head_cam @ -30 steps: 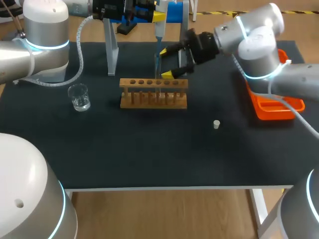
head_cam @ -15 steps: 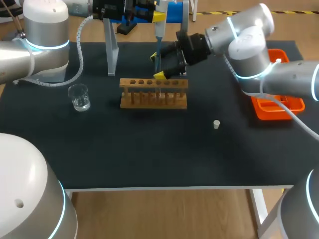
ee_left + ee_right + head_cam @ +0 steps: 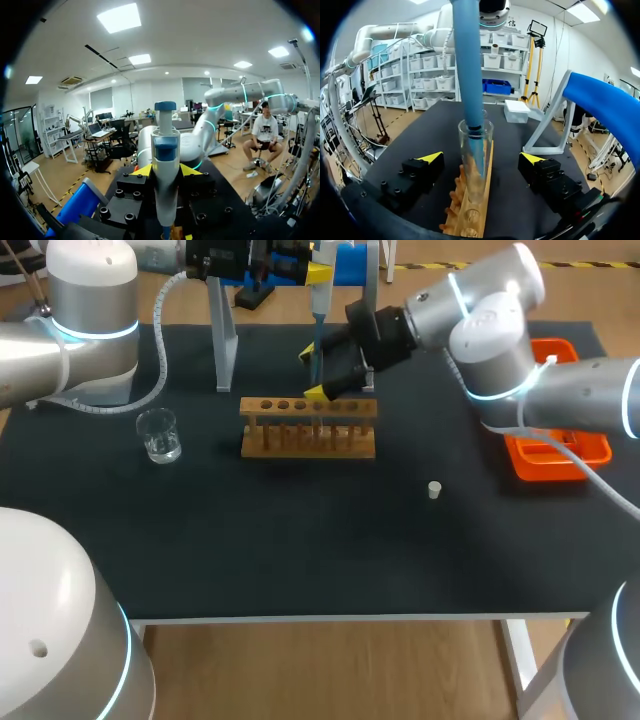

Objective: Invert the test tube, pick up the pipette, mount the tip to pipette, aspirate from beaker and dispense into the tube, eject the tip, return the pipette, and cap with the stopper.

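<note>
Dispensing, I judge | my left jaws clamped on upright pipette (image 3: 165, 170), reaching straight down into standing test tube (image 3: 475, 155) | right jaws apart, flanking it, not touching

This is a lab. On the black table (image 3: 300, 550) stands a wooden rack (image 3: 308, 430) with holes for tubes, and a glass test tube (image 3: 475, 150) sits in it. A pipette (image 3: 165, 165) pokes down into the tube. A small glass beaker (image 3: 158, 435) is at the rack's 9 o'clock, an orange tray (image 3: 560, 455) at 3 o'clock, and a white stopper (image 3: 434, 490) at 4 o'clock.
</note>
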{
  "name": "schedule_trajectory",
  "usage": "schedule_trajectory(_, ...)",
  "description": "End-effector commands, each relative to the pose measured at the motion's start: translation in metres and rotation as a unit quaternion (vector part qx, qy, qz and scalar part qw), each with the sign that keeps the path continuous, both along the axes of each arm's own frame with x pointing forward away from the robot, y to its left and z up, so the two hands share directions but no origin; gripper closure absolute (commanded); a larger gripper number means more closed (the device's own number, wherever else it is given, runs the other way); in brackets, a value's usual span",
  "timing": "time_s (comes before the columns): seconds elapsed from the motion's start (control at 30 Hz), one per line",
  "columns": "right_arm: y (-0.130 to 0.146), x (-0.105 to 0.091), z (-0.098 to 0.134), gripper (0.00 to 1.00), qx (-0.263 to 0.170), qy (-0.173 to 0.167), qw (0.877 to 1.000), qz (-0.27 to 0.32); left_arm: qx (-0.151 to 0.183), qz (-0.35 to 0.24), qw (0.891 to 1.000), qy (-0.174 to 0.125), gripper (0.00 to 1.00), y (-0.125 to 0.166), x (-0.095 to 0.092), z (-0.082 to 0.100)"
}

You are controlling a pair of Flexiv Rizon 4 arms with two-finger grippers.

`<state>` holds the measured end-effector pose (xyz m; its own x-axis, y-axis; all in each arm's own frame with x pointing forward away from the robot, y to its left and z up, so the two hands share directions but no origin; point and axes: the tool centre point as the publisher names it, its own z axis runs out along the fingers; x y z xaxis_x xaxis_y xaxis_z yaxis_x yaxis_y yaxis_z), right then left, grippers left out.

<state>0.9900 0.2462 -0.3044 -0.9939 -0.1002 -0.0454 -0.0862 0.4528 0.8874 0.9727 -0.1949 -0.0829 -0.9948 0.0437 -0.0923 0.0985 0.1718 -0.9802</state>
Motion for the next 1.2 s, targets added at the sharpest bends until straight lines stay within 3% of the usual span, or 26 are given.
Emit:
schedule_trajectory(0.03, -0.0013, -0.0041, 0.0026, 0.0, -0.004, -0.004, 1.0, -0.002, 0.001, -0.001, 1.0, 0.0, 1.0, 0.0005, 0.0008, 0.0008)
schedule_trajectory(1.2, -0.0069, -0.0103, 0.011, 0.0, -0.007, -0.02, 1.0, -0.006, 0.001, -0.001, 1.0, 0.0, 1.0, 0.0005, 0.0008, 0.0008)
